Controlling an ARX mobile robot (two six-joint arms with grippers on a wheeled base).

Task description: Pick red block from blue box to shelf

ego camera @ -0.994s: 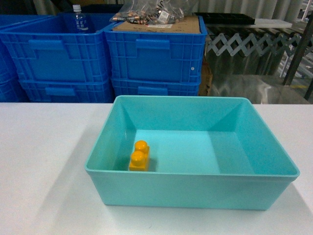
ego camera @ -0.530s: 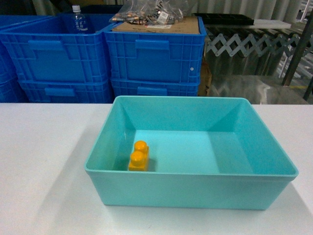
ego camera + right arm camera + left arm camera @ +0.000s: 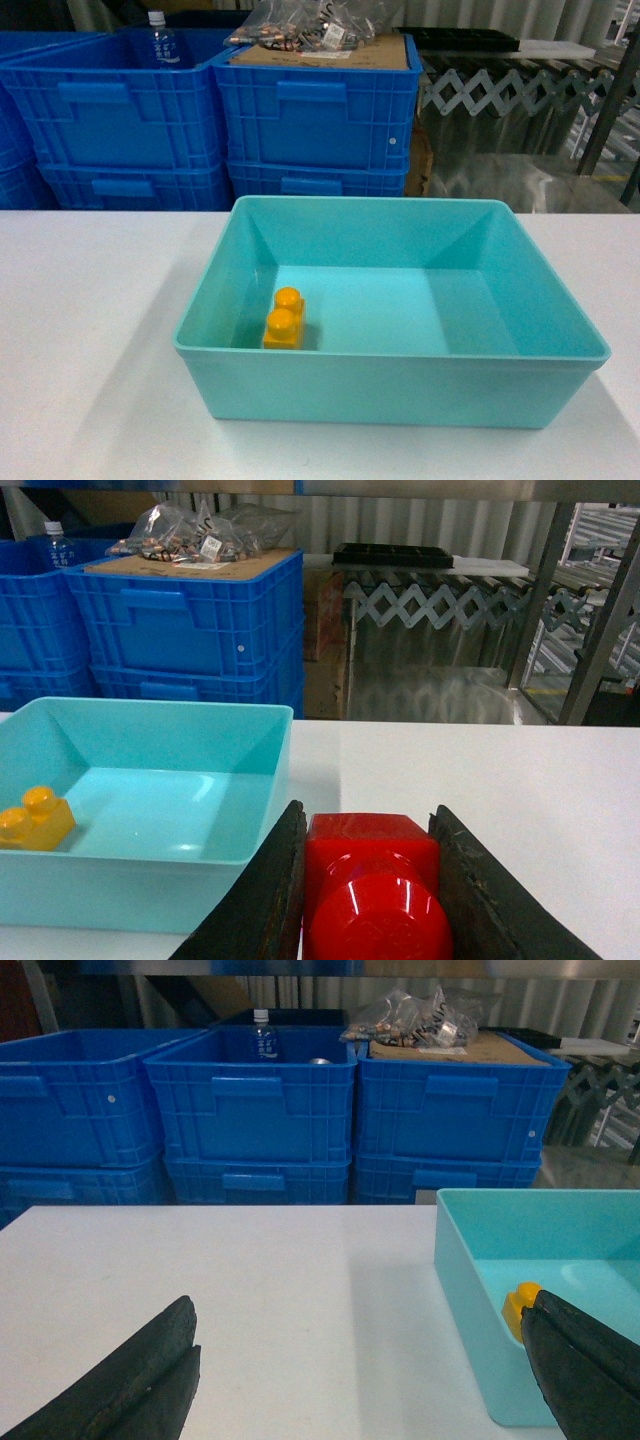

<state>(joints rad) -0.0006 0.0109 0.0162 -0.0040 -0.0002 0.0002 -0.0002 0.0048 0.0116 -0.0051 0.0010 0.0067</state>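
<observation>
The red block (image 3: 372,880) is clamped between the black fingers of my right gripper (image 3: 368,810), stud toward the camera, above the white table just right of the blue box (image 3: 150,870). The blue box (image 3: 390,385) is a turquoise tub at the middle of the table, and it holds an orange-yellow two-stud brick (image 3: 284,318) at its left side. My left gripper (image 3: 358,1310) is open over the table left of the blue box (image 3: 470,1340), with nothing between its fingers. Neither gripper appears in the head view. I cannot make out the shelf for certain.
Dark blue ribbed crates (image 3: 315,110) are stacked behind the table; one carries cardboard and bagged parts, another a bottle (image 3: 160,40). Metal posts and rails (image 3: 590,600) and a folding lattice barrier (image 3: 440,605) stand at the back right. White tabletop (image 3: 250,1290) surrounds the box.
</observation>
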